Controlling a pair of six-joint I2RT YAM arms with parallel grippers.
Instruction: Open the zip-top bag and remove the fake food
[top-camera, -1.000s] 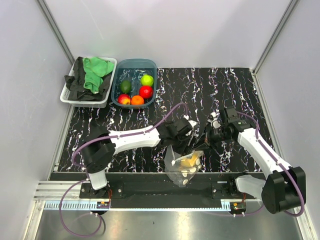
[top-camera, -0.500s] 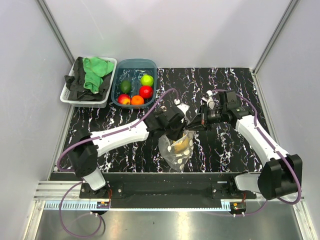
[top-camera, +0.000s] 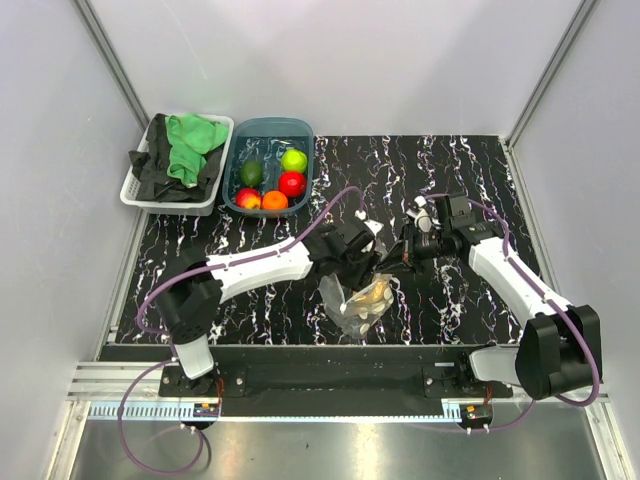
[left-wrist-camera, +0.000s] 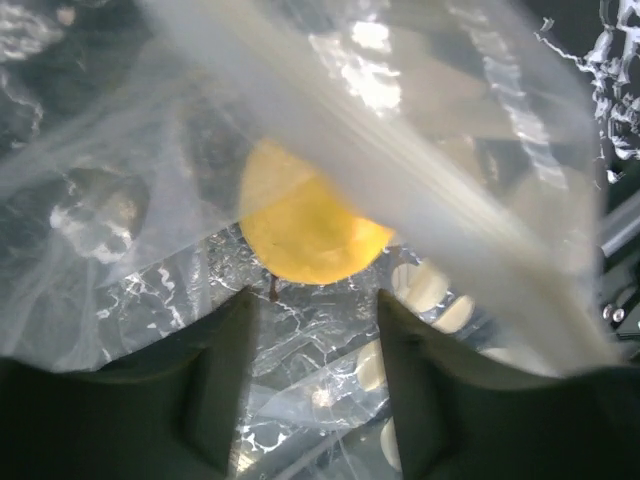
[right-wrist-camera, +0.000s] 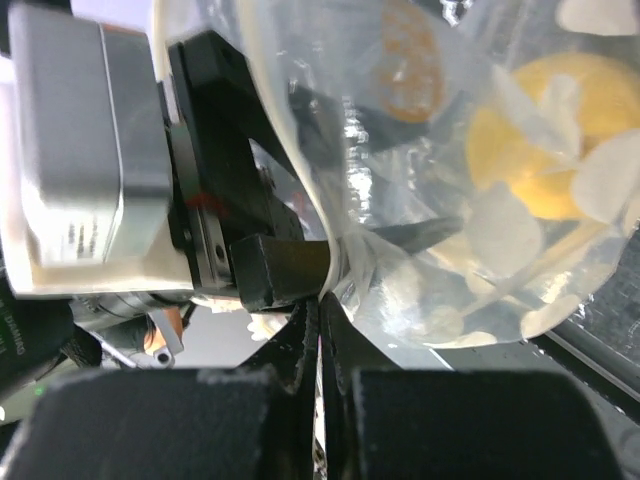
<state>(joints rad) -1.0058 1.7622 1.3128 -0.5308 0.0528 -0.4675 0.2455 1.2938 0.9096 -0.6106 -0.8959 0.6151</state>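
- The zip-top bag (top-camera: 358, 303) is seen at the near middle of the table (top-camera: 470, 180), between the two arms.
- A yellow fake fruit (left-wrist-camera: 310, 230) is seen inside the bag.
- The bag's edge is pinched by the pressed-together jaws of the right gripper (right-wrist-camera: 322, 335).
- The jaws of the left gripper (left-wrist-camera: 312, 305) are set a little apart, with bag plastic seen in the gap; whether it is squeezed cannot be told.
- Other fake fruits (top-camera: 291, 183) are kept in the teal tub (top-camera: 270, 124), well apart from the bag.

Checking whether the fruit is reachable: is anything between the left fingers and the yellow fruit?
No. The yellow fruit lies inside the zip-top bag, whose clear dotted plastic does not come between it and the left fingers. The bag's mouth is open.
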